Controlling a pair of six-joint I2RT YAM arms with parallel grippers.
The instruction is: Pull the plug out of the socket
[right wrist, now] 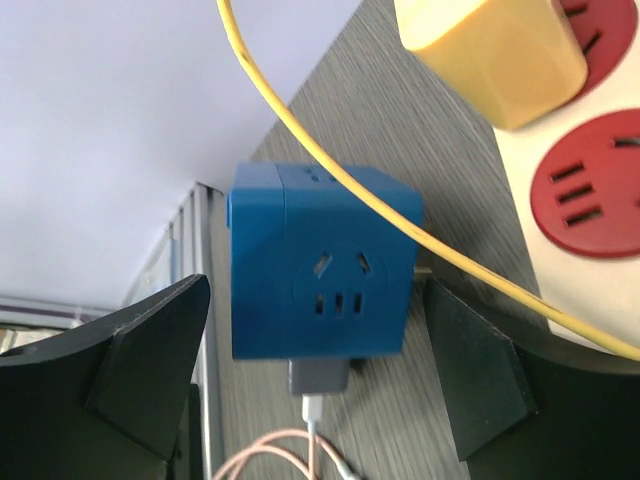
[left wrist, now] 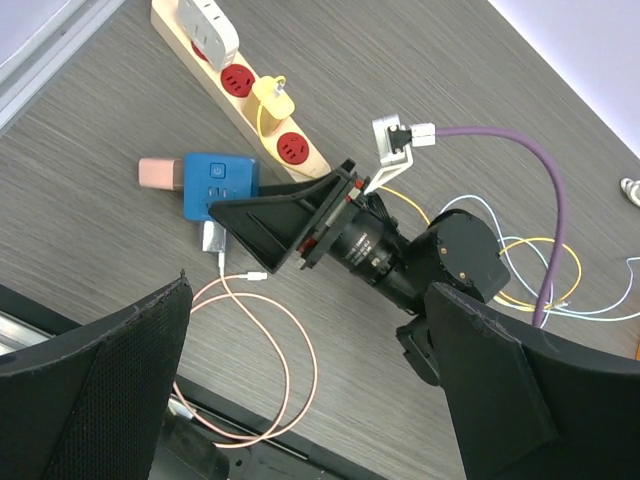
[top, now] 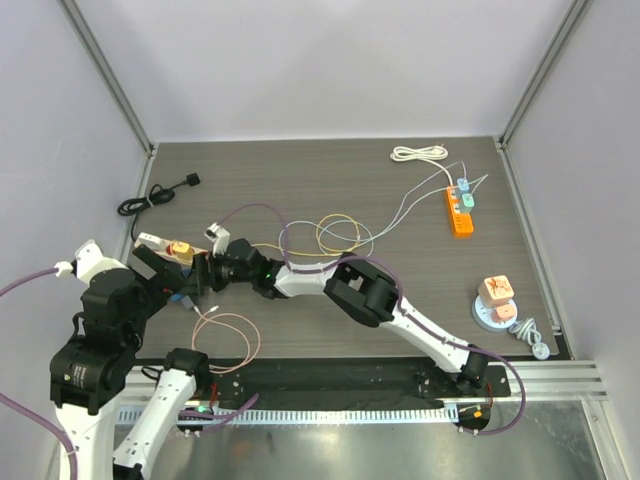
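A blue cube socket (right wrist: 320,265) lies on the table beside a cream power strip (left wrist: 250,105) with red sockets. A grey plug (right wrist: 318,377) sits in the cube's near side, and a pink cable (left wrist: 290,340) loops away from it. A yellow plug (right wrist: 490,50) and a white plug (left wrist: 207,22) sit in the strip. My right gripper (right wrist: 310,365) is open, with one finger on each side of the blue cube and not touching it. My left gripper (left wrist: 310,400) is open and empty, high above the table. In the top view the right gripper (top: 188,272) is at the table's left side.
A pink block (left wrist: 158,173) lies against the cube's left side. Yellow and white cable loops (top: 340,235) lie mid-table. An orange power strip (top: 460,212) with teal plugs, a coiled white cable (top: 418,154), a black cable (top: 155,197) and a round socket with orange plugs (top: 497,305) are also there.
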